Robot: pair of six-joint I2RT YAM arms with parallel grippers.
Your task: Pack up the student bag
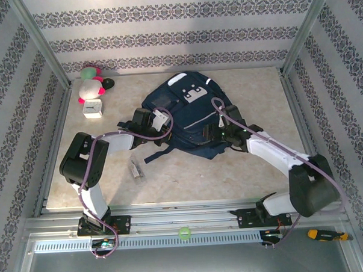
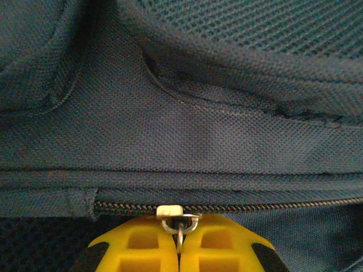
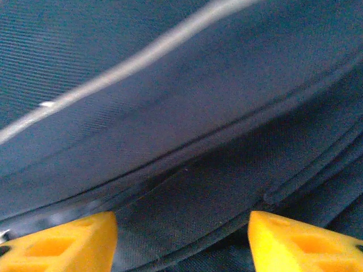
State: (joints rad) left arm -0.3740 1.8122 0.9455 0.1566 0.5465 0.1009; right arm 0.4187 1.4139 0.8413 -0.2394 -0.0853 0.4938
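The student bag (image 1: 189, 114) lay flat near the middle of the table (image 1: 243, 169), its dark straps (image 1: 153, 156) trailing toward the arms. I judged it soft and limp: a woven fabric shell that would fold and sag rather than hold its shape, probably light, with a coarse weave giving fair friction. Hardware, seams and folds were therefore the recommended holds, not broad panels. The left gripper (image 2: 179, 241), at the bag's left edge, had its yellow fingers pressed together on the zipper pull (image 2: 179, 222), with the zipper (image 2: 266, 204) running along the seam to either side. The right gripper (image 3: 181, 241) stood spread over the bag's lower right side, with dark fabric and a seam between its fingers; I could not tell whether the pads touched the cloth. In my judgement, drawing the slider would drag the whole bag unless the fabric near the zipper was pinned first. Well apart at the far left sat a plush toy (image 1: 90, 86) and a white cube (image 1: 93, 108); a small bottle (image 1: 135, 170) lay near the left arm.
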